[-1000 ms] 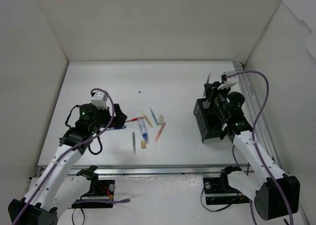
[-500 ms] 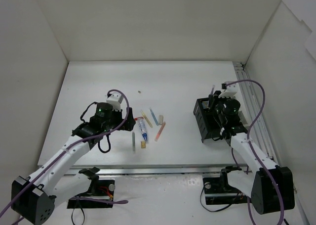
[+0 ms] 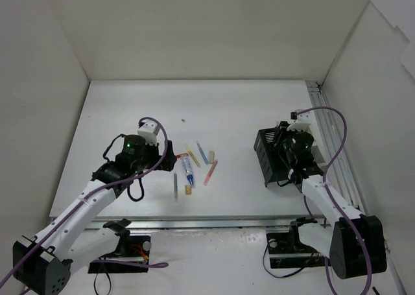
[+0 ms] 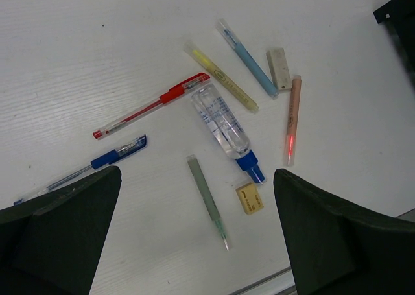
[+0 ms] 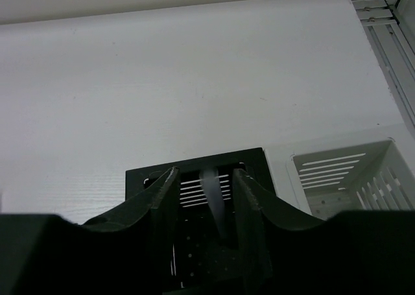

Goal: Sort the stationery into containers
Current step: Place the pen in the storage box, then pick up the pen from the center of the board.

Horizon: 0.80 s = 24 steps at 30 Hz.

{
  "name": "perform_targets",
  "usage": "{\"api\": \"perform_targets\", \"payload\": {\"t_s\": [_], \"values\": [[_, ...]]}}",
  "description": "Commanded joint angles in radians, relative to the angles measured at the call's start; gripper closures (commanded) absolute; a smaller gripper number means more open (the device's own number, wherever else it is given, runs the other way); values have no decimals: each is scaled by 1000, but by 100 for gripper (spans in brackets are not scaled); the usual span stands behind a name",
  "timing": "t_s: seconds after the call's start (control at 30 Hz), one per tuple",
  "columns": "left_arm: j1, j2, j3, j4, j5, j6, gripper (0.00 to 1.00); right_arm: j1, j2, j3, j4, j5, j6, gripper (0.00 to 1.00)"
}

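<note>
Stationery lies loose on the white table under my left gripper [image 4: 198, 173]: a red pen [image 4: 152, 107], a blue pen [image 4: 97, 162], a grey pen [image 4: 207, 201], a clear blue-capped tube [image 4: 224, 123], a yellow pen [image 4: 224, 78], a light blue pen [image 4: 246, 58], an orange pen [image 4: 293, 120] and two beige erasers [image 4: 249, 198]. My left gripper [image 3: 161, 157] hovers open and empty above them. My right gripper [image 5: 204, 178] is over the black mesh organiser [image 5: 194, 165], jaws apart. A pale pen [image 5: 214, 201] stands between them inside the organiser, blurred.
The white slotted box [image 5: 343, 172] stands against the organiser's right side. The organiser [image 3: 272, 155] is at the table's right, next to a metal rail [image 3: 331, 136]. White walls close in the table on three sides.
My left gripper has moved right, over the stationery. My right gripper has come down over the organiser with the pale pen, which now stands inside it.
</note>
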Motion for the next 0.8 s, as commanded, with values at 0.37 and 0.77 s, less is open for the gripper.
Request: {"api": "perform_targets", "payload": {"t_s": [0.37,0.77], "values": [[-1,-30,43,26,-44,36,0,110,-76,324,-338,-303,-348,2],[-1,-158,17,-53,-199,-39,0,397,252,910,-958,-520,-1192,2]]}}
